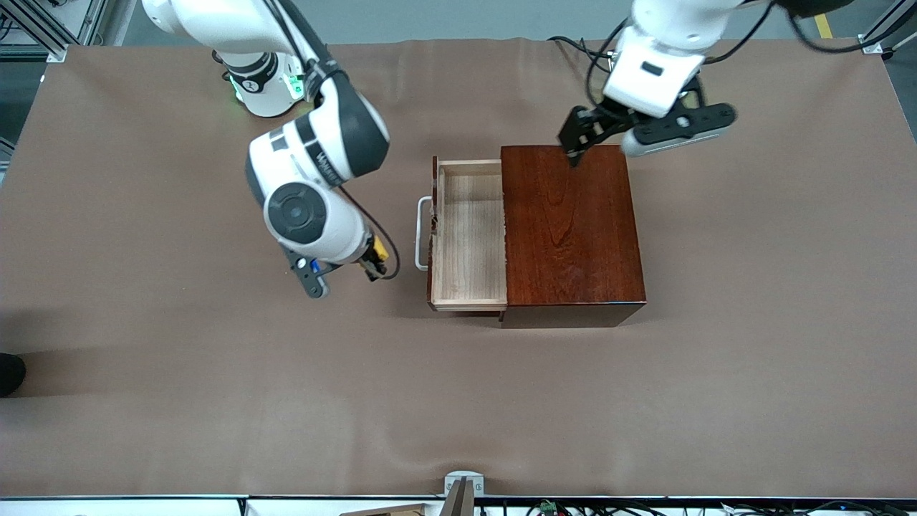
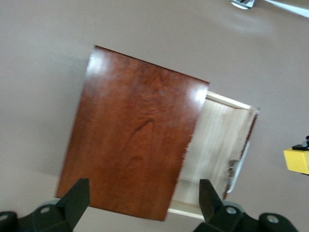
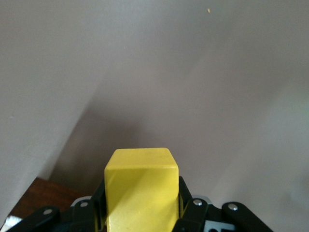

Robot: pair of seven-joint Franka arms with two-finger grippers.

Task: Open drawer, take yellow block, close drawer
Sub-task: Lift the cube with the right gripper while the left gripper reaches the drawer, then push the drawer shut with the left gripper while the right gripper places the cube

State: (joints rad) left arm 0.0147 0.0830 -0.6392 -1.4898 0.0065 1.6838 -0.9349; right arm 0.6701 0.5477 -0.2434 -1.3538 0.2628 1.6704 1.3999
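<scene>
Pulled well out of a glossy reddish-brown wooden box (image 1: 571, 229), toward the right arm's end of the table: the drawer (image 1: 469, 240), pale wood inside and showing nothing on its floor, white bar handle (image 1: 421, 233) at its front. Held up over the bare brown tablecloth (image 1: 179, 373) in front of that handle, just clear of it: the right gripper (image 1: 374, 259), fingers pinching the yellow block (image 3: 141, 188). Seen from the right wrist, the cube filling the gap between the black fingers (image 3: 186, 205), one flat face turned up, a sliver of dark wood at the frame's corner. Glimpsed again at the edge of the left wrist view, the same block (image 2: 297, 160), apart from the drawer's front. Poised above the box's top, over the edge nearest the robots' bases: the left gripper (image 1: 573, 147), fingers spread wide with nothing between them, both black tips (image 2: 77, 198) framing the box lid (image 2: 135, 145) and the open drawer (image 2: 217, 150) below. Well clear of the lid with both fingertips, though hard to tell from the front.
</scene>
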